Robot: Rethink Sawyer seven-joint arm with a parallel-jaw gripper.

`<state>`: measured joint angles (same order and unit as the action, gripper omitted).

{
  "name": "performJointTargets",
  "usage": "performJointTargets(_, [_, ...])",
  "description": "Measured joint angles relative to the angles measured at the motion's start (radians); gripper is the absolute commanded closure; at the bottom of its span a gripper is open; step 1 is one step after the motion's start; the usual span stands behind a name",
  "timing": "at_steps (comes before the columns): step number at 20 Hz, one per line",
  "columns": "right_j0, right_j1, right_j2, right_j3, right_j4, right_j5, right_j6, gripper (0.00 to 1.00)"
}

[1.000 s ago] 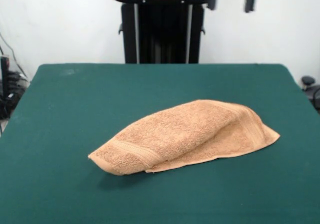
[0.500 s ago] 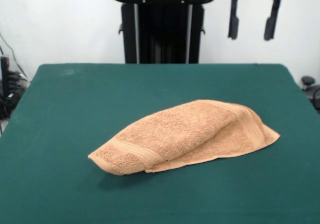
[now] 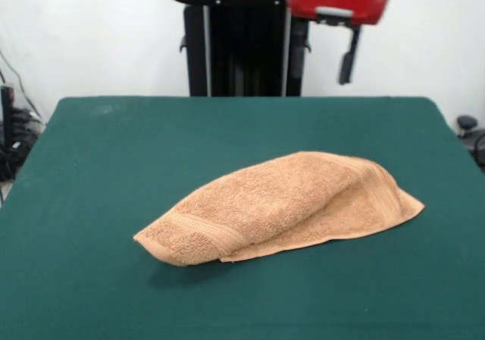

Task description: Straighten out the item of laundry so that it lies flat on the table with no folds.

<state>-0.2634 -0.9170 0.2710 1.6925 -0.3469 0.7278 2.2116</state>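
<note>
The large rectangular desk (image 3: 106, 151) covered in dark green felt-like cloth carried a single item, a small orange-tan terry towel (image 3: 280, 204), which lay a little right of the desk's middle, doubled over on itself into a rounded, humped bundle. A flat woven band crossed its near left end, where the upper layer curled over the lower; at the right, a thinner bottom layer stuck out from under the hump as a pointed corner.

High above the desk's far edge, well apart from the towel, hung the robot's red and black hand (image 3: 347, 56); only one dark finger showed clearly, so whether it was open or closed could not be told.

The work appeared to stand at its approach step, with no grasp made and the fold untouched. The next move would likely call for descending to a free edge of the upper layer, pinching that layer alone and drawing it away from the fold.
</note>
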Motion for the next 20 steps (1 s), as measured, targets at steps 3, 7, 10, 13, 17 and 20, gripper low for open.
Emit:
performJointTargets(3, [-0.001,0.001,-0.035,0.000,0.000,-0.003,0.000,0.00])
performJointTargets(7, [-0.007,0.021,-0.084,0.000,0.013,-0.042,0.000,0.00])
performJointTargets(10, [-0.012,0.055,-0.105,0.000,0.033,-0.102,0.000,0.00])
performJointTargets(13, [-0.014,0.087,-0.113,0.000,0.058,-0.159,0.000,0.00])
performJointTargets(17, [-0.023,0.136,-0.114,0.000,0.104,-0.240,0.000,0.00])
performJointTargets(20, [-0.027,0.169,-0.116,0.000,0.127,-0.281,0.000,0.00])
